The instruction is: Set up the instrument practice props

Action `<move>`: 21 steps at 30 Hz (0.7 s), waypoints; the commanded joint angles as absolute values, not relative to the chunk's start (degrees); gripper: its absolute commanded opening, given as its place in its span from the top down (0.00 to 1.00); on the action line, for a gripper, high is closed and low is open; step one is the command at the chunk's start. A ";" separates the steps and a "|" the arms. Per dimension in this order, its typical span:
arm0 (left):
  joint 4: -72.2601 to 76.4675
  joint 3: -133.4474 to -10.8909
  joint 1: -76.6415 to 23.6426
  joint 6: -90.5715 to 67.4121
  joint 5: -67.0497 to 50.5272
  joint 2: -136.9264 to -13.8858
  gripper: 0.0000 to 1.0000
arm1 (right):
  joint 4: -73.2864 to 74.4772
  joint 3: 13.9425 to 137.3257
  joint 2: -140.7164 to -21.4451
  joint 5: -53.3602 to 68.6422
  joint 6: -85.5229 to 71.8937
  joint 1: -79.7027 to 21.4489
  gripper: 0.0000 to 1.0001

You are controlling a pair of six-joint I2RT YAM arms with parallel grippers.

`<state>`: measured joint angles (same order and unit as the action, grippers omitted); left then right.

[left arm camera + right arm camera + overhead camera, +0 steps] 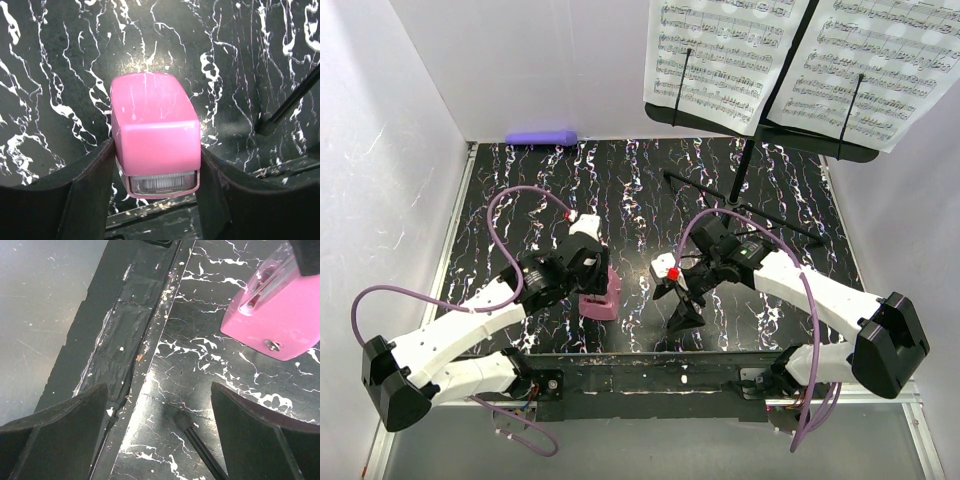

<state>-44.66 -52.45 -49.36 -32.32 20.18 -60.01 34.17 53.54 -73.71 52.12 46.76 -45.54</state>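
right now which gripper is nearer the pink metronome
Left. The left gripper has the pink metronome between its fingers, one against each side. The right gripper is open and empty, apart from it on its right.

Metronome [601,300] sits near-left of the music stand [747,170] holding pages [720,60].

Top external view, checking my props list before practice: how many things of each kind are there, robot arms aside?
Black music stand: 1
Sheet-music pages: 2
Pink metronome: 1
Purple cylinder: 1
Total: 5
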 commanded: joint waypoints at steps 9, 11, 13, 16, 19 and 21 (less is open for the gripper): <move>-36.12 -50.10 -49.39 9.82 2.21 -54.32 0.91 | 23.04 52.39 -74.88 53.17 41.40 -42.19 0.11; -35.08 -49.75 -49.39 12.99 0.01 -53.88 0.91 | 20.32 52.21 -75.32 52.39 40.61 -42.19 0.11; -33.93 -49.05 -49.39 15.63 -2.98 -53.26 0.91 | 18.20 53.17 -76.11 51.51 40.34 -42.28 0.11; -32.35 -47.90 -49.22 18.10 -4.92 -52.91 0.92 | 16.53 56.67 -79.09 50.89 40.52 -42.19 0.10; -30.94 -47.29 -48.69 18.46 -5.71 -52.47 0.92 | 15.30 61.16 -83.48 52.12 38.24 -42.63 0.10; -30.15 -46.85 -48.34 18.54 -6.67 -51.86 0.92 | 12.84 63.01 -85.86 52.56 35.35 -43.06 0.11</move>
<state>-35.75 -47.27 -49.12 14.85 -3.09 -54.52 19.51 57.39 -82.48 51.20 39.75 -42.44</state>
